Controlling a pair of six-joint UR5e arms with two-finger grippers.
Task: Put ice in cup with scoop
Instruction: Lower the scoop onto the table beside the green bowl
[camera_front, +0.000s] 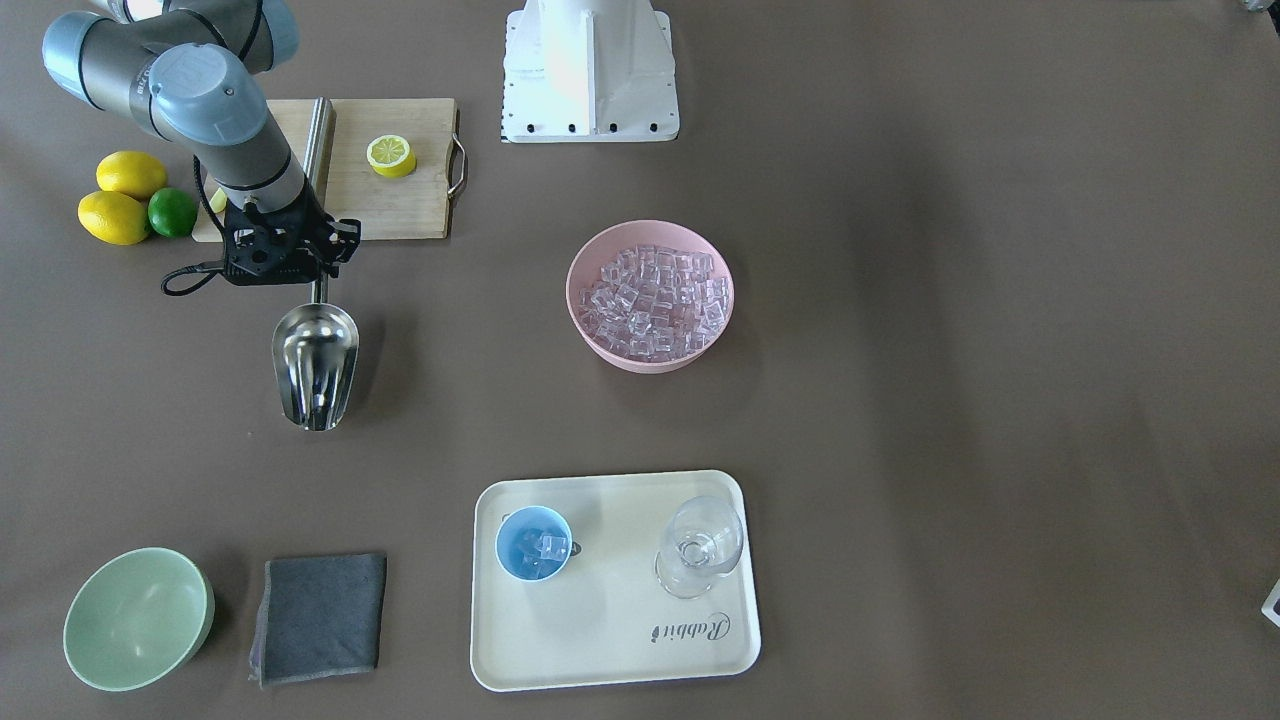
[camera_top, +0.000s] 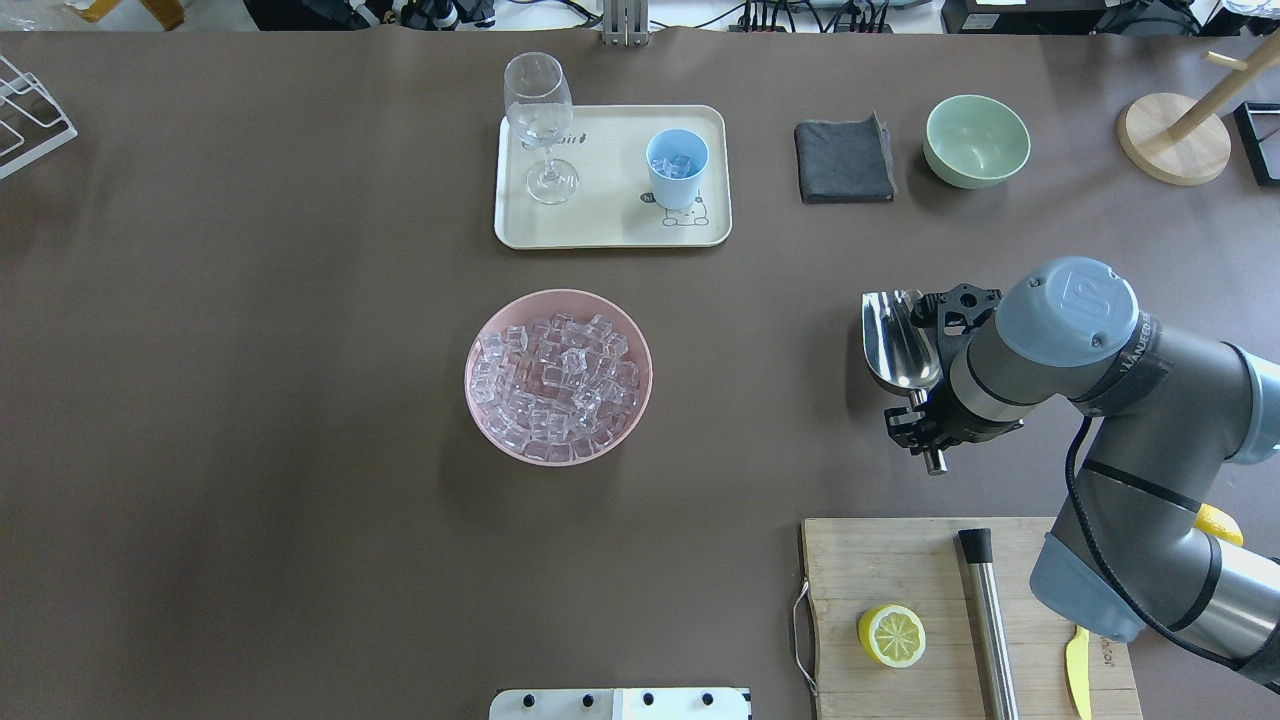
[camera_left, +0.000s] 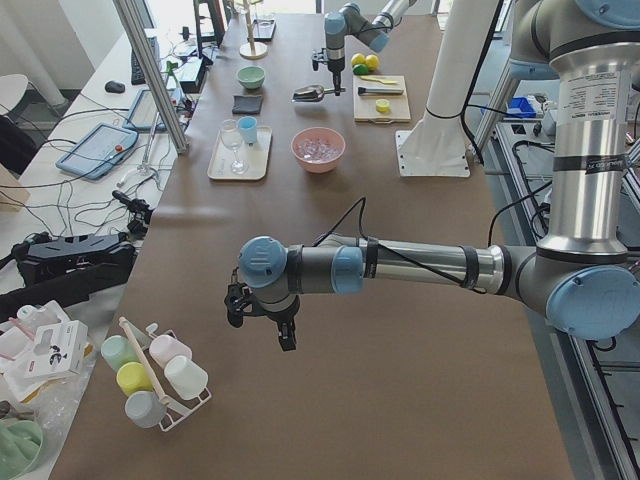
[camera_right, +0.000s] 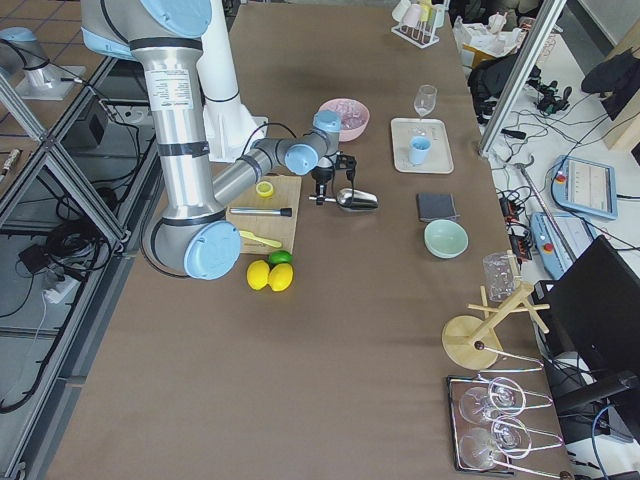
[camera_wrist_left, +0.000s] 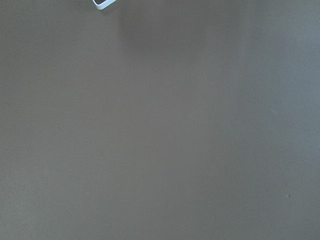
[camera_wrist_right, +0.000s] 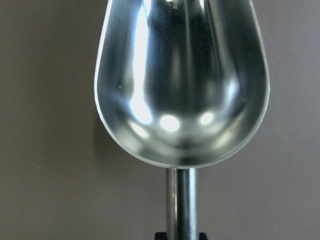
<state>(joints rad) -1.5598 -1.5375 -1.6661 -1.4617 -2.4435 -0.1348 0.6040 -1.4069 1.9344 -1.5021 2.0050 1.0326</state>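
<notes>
Facing the robot: the right gripper (camera_front: 318, 272) clamps the empty scoop (camera_front: 315, 365) by its handle, well apart from the pink bowl (camera_front: 648, 364) of ice (camera_front: 650, 300); the cup (camera_front: 534, 543) on the tray (camera_front: 600, 630) already holds cubes. Left-end view: the left gripper (camera_left: 262, 318) hangs over the table (camera_left: 350, 400); its fingers are open. Right wrist view: trough empty. Digging could twist the thin round handle in the grip, spilling cubes beside the small cup.

- One scoop (camera_front: 315, 365) was counted.
- One cup (camera_top: 672, 190), one glass (camera_front: 700, 545) and one tray (camera_front: 610, 640) were counted.
- One pink bowl (camera_front: 645, 362) and one green bowl (camera_front: 135, 620) were found.
- Ice (camera_front: 652, 300) was heaped beyond counting; a few cubes were seen in the cup.
- Two lemons (camera_front: 130, 175), one lime (camera_front: 172, 212) and one lemon half (camera_front: 391, 155) were noted.
- One board (camera_front: 400, 205), one rod (camera_top: 985, 620), one knife (camera_top: 1075, 672) and one cloth (camera_front: 320, 618) were counted.
</notes>
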